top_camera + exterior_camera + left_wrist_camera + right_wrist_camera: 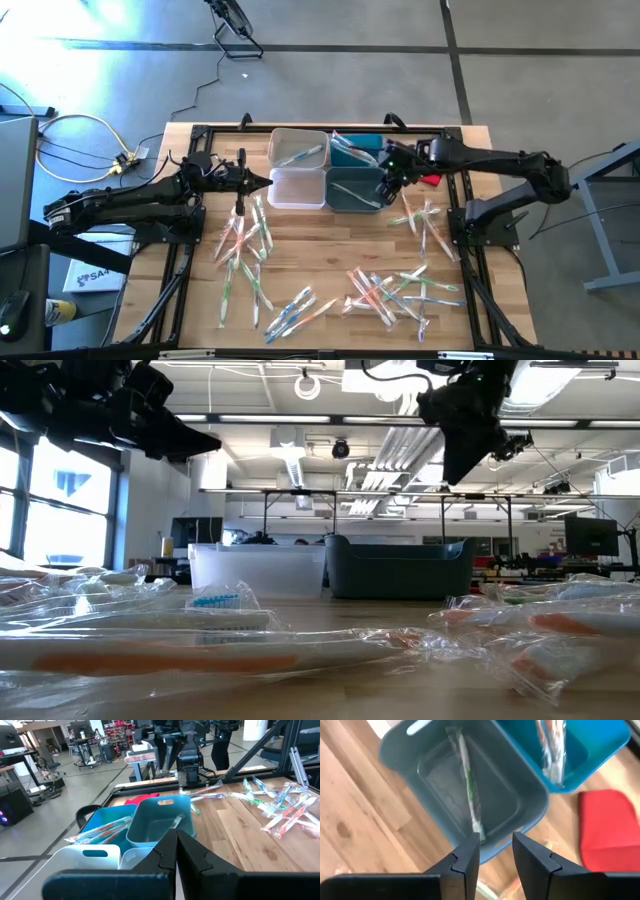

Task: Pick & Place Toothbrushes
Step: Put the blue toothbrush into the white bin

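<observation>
Wrapped toothbrushes lie scattered over the wooden table (330,240), in heaps at the near right (395,290), the left (245,240) and the right (425,220). My right gripper (496,852) hangs open above the grey bin (400,755), at its right rim (382,192), pointing steeply down with nothing between its fingers. One green toothbrush (469,795) lies on the grey bin's floor. The blue bin (600,750) beside it holds wrapped toothbrushes (552,750). My left gripper (176,842) is shut and level, left of the white bins (297,190), holding nothing.
The four bins stand in a block at the table's far middle; the far white bin (298,148) holds a toothbrush. A red cloth-like piece (607,827) lies right of the bins. Black frame rails (470,250) run along the table's sides. Bare wood shows in the middle.
</observation>
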Motion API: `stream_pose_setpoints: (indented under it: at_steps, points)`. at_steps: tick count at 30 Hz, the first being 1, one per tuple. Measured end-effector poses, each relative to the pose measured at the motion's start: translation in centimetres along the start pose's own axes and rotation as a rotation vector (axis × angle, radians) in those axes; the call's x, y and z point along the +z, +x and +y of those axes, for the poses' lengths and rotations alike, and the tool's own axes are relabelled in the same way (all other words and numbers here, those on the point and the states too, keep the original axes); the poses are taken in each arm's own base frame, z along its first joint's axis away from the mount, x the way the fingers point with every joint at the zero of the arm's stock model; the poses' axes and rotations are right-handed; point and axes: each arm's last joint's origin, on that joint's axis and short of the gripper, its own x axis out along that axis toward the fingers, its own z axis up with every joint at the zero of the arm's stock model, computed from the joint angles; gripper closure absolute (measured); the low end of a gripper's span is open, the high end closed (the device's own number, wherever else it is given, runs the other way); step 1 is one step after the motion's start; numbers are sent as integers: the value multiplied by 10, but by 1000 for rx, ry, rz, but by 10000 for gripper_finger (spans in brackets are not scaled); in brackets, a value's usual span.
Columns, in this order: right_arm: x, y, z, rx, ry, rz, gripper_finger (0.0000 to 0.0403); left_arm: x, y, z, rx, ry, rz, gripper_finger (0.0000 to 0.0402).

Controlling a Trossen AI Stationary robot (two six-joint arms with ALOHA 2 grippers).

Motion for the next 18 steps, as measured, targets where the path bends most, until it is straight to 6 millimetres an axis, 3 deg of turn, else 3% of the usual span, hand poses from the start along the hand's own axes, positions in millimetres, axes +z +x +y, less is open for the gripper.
stream_pose_setpoints:
  at_steps: [4,13,18]
  points:
    - [-6,-1,10,16,-18,13,303,0,0,0,4,0,1,400]
    - [-19,-5,26,34,-43,48,380,0,0,0,3,0,1,400]
    - [-26,-7,37,47,-65,47,398,0,0,0,3,0,1,400]
